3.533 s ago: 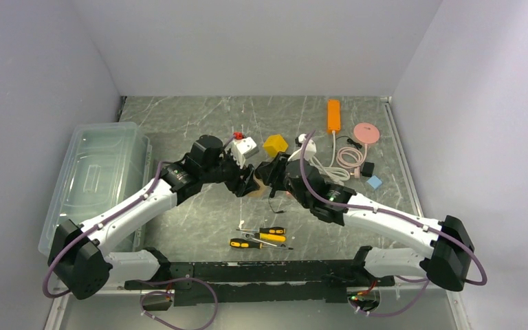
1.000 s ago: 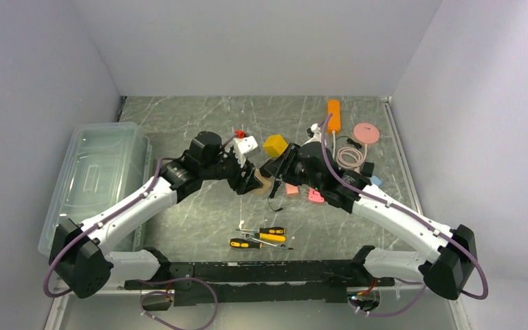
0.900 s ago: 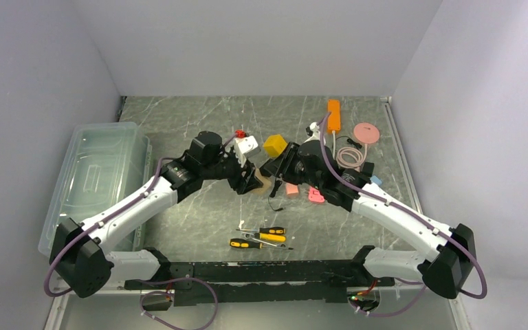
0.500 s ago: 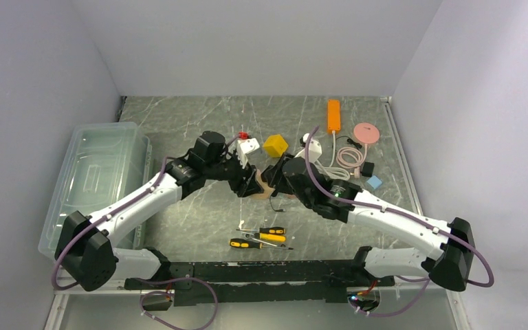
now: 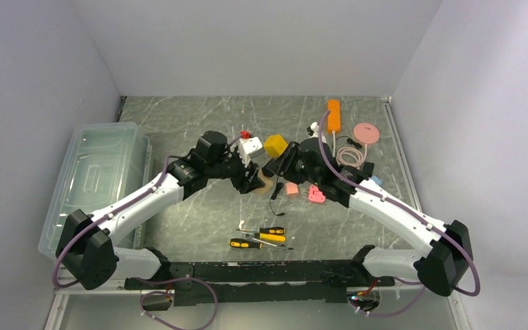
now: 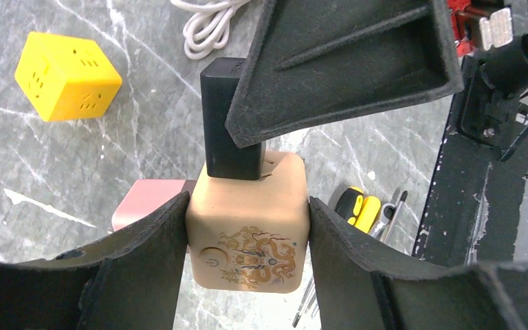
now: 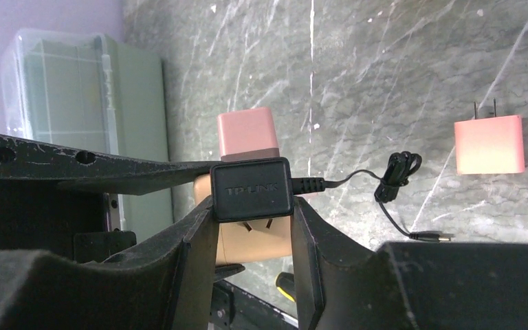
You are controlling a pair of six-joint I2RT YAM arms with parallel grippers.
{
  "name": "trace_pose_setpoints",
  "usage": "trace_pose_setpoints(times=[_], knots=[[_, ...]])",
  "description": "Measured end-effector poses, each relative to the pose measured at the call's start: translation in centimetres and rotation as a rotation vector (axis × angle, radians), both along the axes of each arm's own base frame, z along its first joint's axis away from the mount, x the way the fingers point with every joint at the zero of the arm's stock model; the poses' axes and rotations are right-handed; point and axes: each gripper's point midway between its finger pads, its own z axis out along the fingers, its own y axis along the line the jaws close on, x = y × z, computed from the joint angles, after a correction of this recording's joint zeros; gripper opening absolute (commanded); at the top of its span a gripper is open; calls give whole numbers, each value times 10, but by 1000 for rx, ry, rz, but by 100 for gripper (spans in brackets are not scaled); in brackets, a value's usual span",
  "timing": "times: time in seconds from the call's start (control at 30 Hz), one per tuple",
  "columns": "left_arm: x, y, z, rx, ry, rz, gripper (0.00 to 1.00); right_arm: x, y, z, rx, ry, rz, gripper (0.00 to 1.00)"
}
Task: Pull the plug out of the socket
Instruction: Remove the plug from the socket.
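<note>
Grey marble-patterned table [image 5: 199, 213] carries the work at its centre. Left tool [image 6: 247, 227] pinches the beige rounded plastic cube socket [image 6: 247, 265] by two opposite sides. Right tool [image 7: 251, 223] pinches the black rectangular plastic plug [image 7: 251, 189], which sits against one socket face, its thin black cord [image 7: 357, 177] trailing aside.
</note>
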Motion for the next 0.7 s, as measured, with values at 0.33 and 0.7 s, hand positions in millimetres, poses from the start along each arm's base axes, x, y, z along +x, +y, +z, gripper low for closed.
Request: trace_pose_setpoints(times=[0.33,0.7], knots=[[6,1,-19,42,39,28,0,3,2,-15,-52,12,54,0],[-3,4,-30,28,150,-16,0,-11,9,-18,-198,-106,-18,0]])
